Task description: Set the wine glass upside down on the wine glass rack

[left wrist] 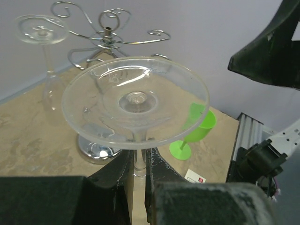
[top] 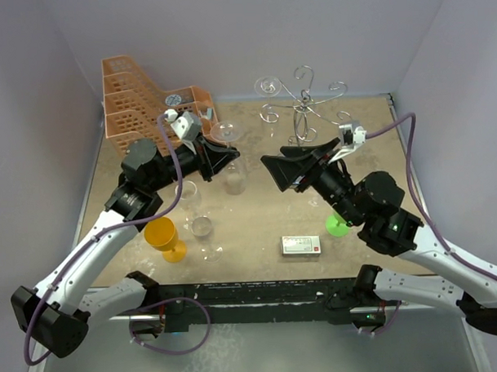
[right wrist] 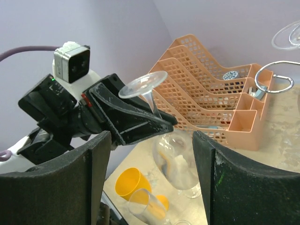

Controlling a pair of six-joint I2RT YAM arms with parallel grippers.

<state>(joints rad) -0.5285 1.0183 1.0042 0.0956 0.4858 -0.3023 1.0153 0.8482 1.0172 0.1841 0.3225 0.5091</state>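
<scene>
Wine glass: pinched by its stem in the left jaws, foot up and bowl down, in the air above the bench, left of the rack and not touching it.
Left gripper: jaws pressed together on the stem just under the foot; the hold looks centred.
Right gripper: jaws spread wide on nothing, facing the held glass from the rack's side.
Done: lifting and inverting appear finished.
Left to do: carry the glass to a free arm of the wine glass rack, slide the stem in so the foot rests on the wire, and let go.
Rack load: one hanging glass is upside down on a rear-left arm; the other scroll arms look free.
In the way: the right gripper sits between the held glass and the rack in the top view, so it probably has to clear off or be skirted.
Bench: standing clear glasses and an orange goblet are under the left arm; a green goblet is near the rack's base; a small box is towards the near edge.
Far left: orange basket, well apart from the rack.
</scene>
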